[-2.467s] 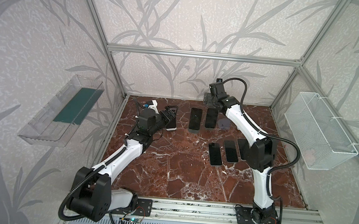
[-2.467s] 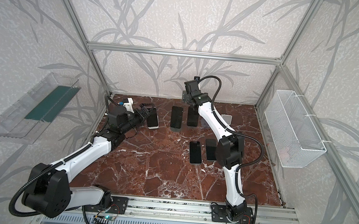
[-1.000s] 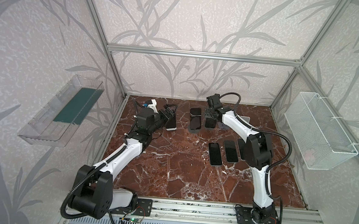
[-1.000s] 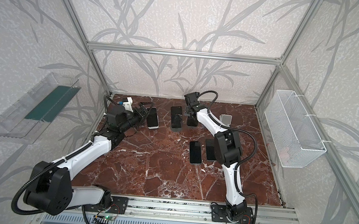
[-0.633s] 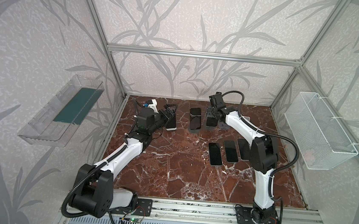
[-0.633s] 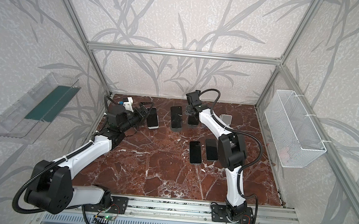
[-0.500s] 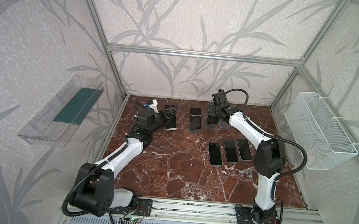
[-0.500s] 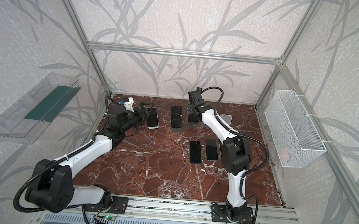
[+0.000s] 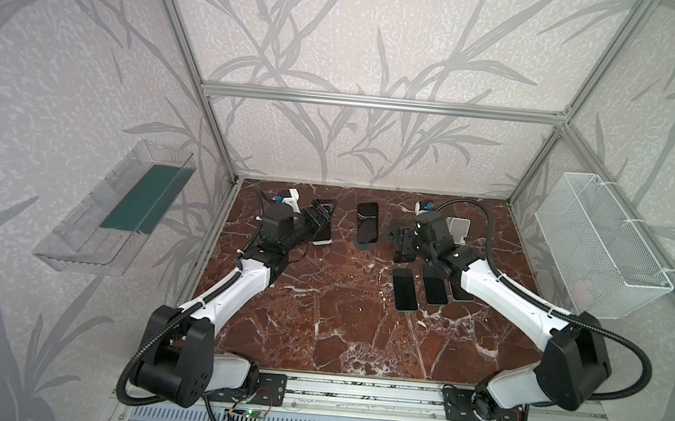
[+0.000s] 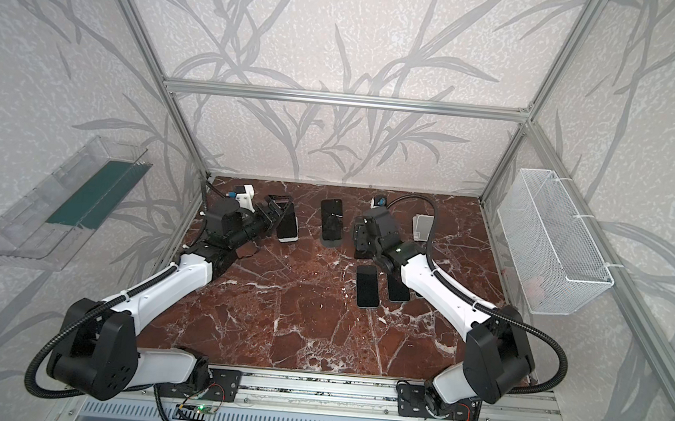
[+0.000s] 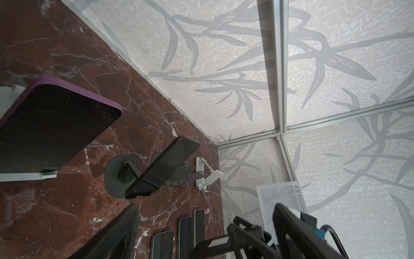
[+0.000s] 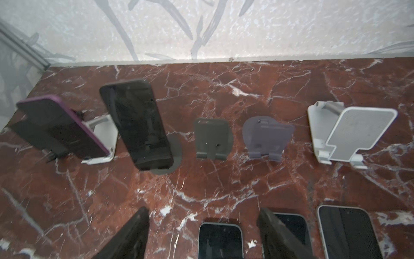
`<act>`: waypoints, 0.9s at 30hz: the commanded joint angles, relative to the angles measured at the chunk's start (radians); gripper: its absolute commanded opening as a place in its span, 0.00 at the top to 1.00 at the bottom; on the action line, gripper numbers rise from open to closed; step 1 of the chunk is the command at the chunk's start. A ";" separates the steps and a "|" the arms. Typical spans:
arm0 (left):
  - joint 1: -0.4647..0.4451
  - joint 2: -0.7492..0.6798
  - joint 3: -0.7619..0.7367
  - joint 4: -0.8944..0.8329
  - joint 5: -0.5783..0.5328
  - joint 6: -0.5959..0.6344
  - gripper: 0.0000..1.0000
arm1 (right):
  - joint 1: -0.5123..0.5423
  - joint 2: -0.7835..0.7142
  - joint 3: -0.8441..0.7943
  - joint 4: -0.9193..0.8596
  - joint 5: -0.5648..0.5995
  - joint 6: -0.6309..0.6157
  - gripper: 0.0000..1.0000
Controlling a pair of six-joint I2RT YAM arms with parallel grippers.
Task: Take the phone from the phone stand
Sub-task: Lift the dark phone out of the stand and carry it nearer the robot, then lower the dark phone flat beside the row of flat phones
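Jaws of the left gripper (image 9: 319,215) stand wide apart and empty, just beside the purple-cased phone (image 12: 67,125), which leans on its white stand (image 12: 111,143). The right gripper (image 12: 203,210) is partly closed, most likely holding something. Three flat phones (image 9: 404,294) and three bare stands (image 12: 212,139) suggest two removals are left, the black phone (image 9: 367,222) included. The back wall (image 9: 374,152) and a frame post (image 9: 224,156) crowd that corner, while open marble (image 9: 338,324) lies frontward.

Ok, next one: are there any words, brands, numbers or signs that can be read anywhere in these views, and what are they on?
No text can be read in any view.
purple-cased phone and black phone: screens dark, nothing shown.
dark grey stand, lilac stand, white stand: no markings visible.
flat phones: screens dark.
circuit board at the front: too small to read.
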 commanded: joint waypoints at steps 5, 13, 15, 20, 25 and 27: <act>-0.004 -0.029 0.033 -0.072 -0.059 0.073 0.07 | 0.179 -0.045 -0.148 0.146 0.056 0.126 0.35; -0.007 -0.013 0.041 -0.080 -0.041 0.059 0.07 | 0.235 0.039 -0.156 0.147 0.021 0.193 0.34; -0.007 -0.012 0.041 -0.080 -0.037 0.056 0.07 | 0.244 0.065 -0.141 0.132 0.008 0.201 0.34; -0.007 -0.013 0.045 -0.070 -0.019 0.039 0.07 | 0.255 0.104 -0.124 0.143 -0.011 0.218 0.34; -0.007 0.011 0.054 -0.065 0.009 0.021 0.07 | 0.257 0.150 -0.074 0.103 -0.037 0.214 0.34; -0.008 0.014 0.054 -0.062 0.012 0.016 0.08 | 0.256 0.152 -0.072 0.089 -0.039 0.216 0.34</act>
